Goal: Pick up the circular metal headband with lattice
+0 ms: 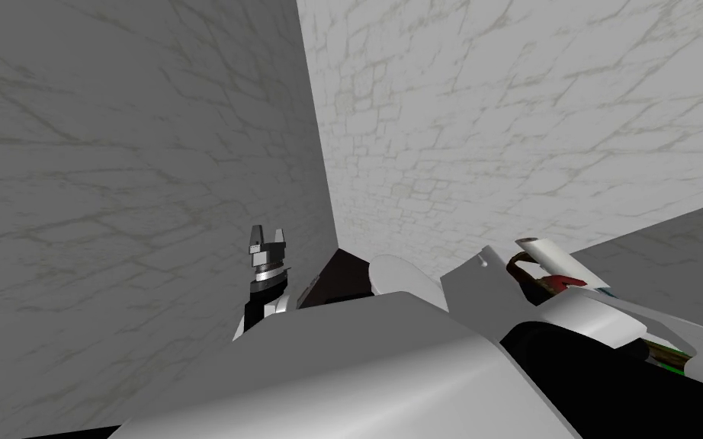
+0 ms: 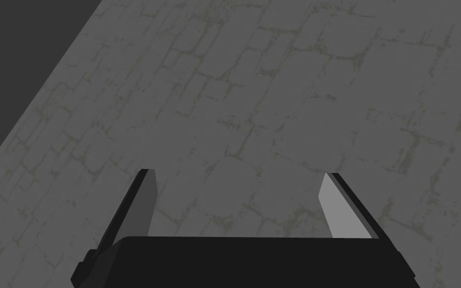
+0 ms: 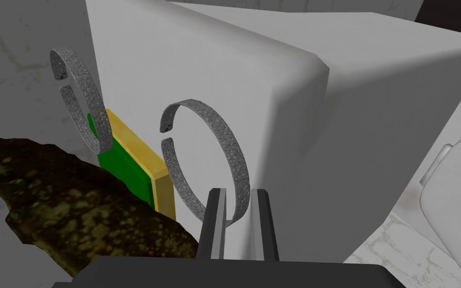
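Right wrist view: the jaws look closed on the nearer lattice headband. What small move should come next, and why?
Probably a short, slow lift. The right gripper has its jaws pressed on the nearer headband, so the grasp looks made; a second headband and a green and yellow block sit close beside it.

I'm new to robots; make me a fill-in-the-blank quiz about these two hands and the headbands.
The left gripper holds its fingers ___.
The right gripper has its fingers ___ on the nearer headband.
The block by the farther headband has a ___ face with a yellow edge.
Missing: open; shut; green.
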You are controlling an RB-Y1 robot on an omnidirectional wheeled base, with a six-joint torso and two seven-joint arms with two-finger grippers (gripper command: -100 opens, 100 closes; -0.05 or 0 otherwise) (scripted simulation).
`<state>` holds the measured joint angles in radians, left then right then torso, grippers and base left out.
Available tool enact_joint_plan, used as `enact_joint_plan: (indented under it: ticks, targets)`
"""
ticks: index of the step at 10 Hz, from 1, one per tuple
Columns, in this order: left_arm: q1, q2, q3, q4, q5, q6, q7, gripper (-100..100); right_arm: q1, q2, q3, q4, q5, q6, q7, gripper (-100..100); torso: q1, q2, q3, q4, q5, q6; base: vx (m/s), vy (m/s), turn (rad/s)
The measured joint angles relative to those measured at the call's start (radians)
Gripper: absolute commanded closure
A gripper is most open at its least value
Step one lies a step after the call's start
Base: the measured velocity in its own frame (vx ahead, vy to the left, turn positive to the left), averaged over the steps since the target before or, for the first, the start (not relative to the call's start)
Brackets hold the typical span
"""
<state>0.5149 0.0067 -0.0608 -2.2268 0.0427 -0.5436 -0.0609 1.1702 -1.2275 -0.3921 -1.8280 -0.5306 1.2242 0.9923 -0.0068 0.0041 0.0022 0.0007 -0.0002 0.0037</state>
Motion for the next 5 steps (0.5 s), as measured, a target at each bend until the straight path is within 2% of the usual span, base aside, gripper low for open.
enact_joint_plan:
  ticks: [1,2,4,5]
  targets:
    - [0.0,0.0,0.0,0.0,0.0,0.0,0.0,0,0.0,0.0,0.0,0.0,0.0,0.0,0.0,0,-0.001,0.0,0.0,0.0,0.0,0.0,0.0,0.0,0.0]
    - [0.0,0.0,0.0,0.0,0.0,0.0,0.0,0,0.0,0.0,0.0,0.0,0.0,0.0,0.0,100,-0.001,0.0,0.0,0.0,0.0,0.0,-0.004,0.021,-0.091]
    - [0.0,0.0,0.0,0.0,0.0,0.0,0.0,0,0.018,-0.015,-0.036,-0.019,-0.017,0.016,0.008,100,0.002,0.0,0.0,0.0,0.0,0.0,0.001,0.033,-0.051]
    - [0.0,0.0,0.0,0.0,0.0,0.0,0.0,0,0.019,-0.015,-0.038,-0.02,-0.018,0.018,0.009,0,0.001,0.0,0.0,0.0,0.0,0.0,0.0,0.0,0.0]
